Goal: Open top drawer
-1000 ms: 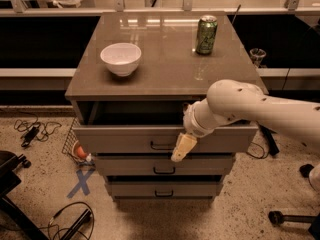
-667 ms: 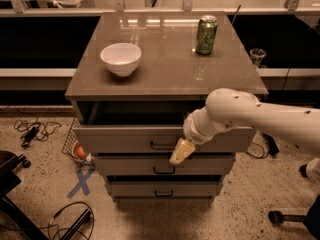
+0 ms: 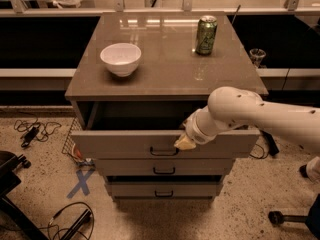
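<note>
The top drawer (image 3: 115, 145) is the widest grey-taupe drawer, right under the cabinet top. It stands pulled out part way, with a dark gap behind its front. Its small black bar handle (image 3: 164, 153) sits at the centre of the front. My gripper (image 3: 185, 143), cream-tipped at the end of the white arm (image 3: 250, 115), is against the upper part of the drawer front, just right of the handle. The arm reaches in from the right and hides the right part of the drawer opening.
Two narrower drawers (image 3: 165, 168) (image 3: 164, 189) sit shut below. A white bowl (image 3: 121, 59) and a green can (image 3: 206, 35) stand on the cabinet top (image 3: 165, 74). Cables (image 3: 35, 130) and blue tape (image 3: 81, 182) lie on the floor at left. A chair base (image 3: 292, 218) is at right.
My gripper has moved down a little at the top drawer's front beside its handle. The top drawer stands out somewhat further than before.
</note>
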Controlling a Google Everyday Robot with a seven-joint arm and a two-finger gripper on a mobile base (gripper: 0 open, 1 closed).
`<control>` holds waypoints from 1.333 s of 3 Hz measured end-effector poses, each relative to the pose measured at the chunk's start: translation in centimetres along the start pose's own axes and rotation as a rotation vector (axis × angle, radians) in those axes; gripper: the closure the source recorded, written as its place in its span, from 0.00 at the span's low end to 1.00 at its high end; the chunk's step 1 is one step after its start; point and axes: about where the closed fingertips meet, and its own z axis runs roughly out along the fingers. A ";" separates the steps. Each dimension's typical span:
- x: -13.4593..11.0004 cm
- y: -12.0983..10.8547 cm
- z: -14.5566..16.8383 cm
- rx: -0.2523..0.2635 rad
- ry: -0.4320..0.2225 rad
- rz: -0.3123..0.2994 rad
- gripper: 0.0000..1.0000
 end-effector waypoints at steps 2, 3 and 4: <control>-0.5 -0.1 -0.9 0.000 0.000 0.000 1.00; -0.6 1.7 -2.3 -0.015 0.016 0.009 1.00; -0.6 1.7 -2.2 -0.015 0.016 0.009 1.00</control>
